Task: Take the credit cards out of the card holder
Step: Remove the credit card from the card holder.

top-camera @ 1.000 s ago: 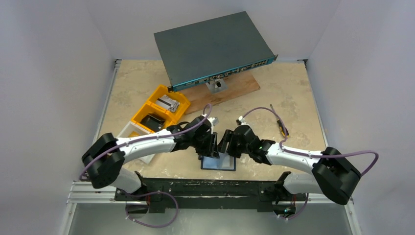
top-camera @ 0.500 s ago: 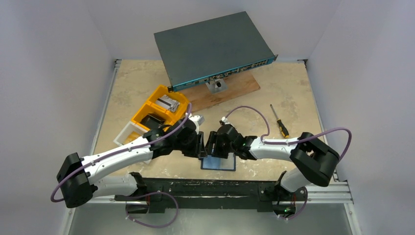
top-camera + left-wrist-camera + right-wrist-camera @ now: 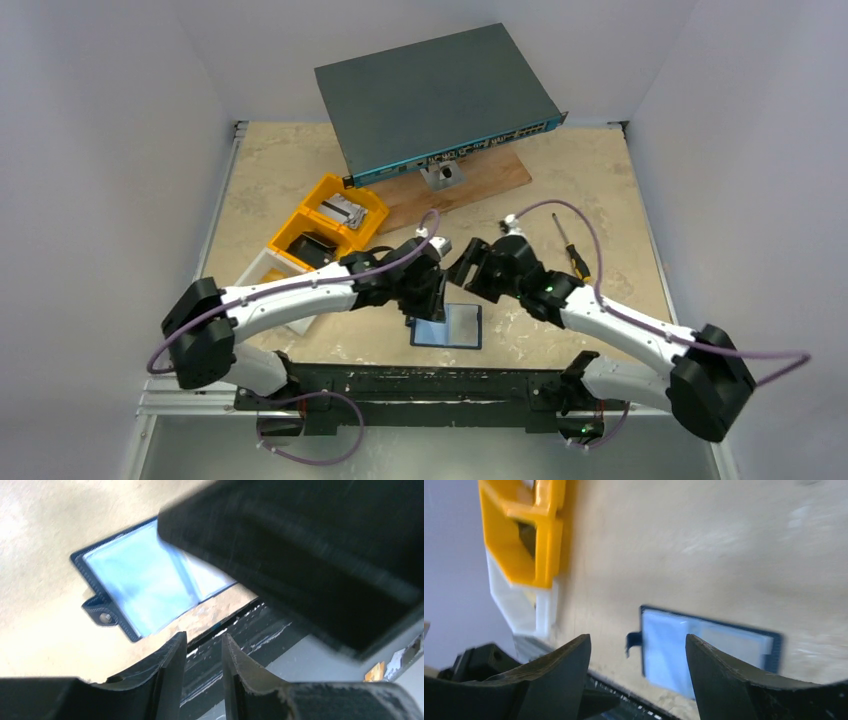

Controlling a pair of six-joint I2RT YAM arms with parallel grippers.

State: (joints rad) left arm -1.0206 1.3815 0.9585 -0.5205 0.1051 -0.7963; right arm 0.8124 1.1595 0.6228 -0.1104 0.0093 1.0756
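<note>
I see the yellow bins (image 3: 328,228) partly behind the left arm; the card holder (image 3: 452,327) lies open and flat on the table near the front edge, one corner hidden from above by the left gripper (image 3: 202,672), whose jaws stand a little apart, empty; the right gripper (image 3: 636,645) has its jaws wide, also empty; the credit cards I cannot separate from the blurred pale sleeves.

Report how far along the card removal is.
Done: the card holder lies opened flat on the table. In hand: nothing; the left gripper and right gripper hover over it, jaws apart and empty. Left: everything else. The pale blue faces in its sleeves look like the credit cards, none drawn out, and no loose card shows on the table.
</note>
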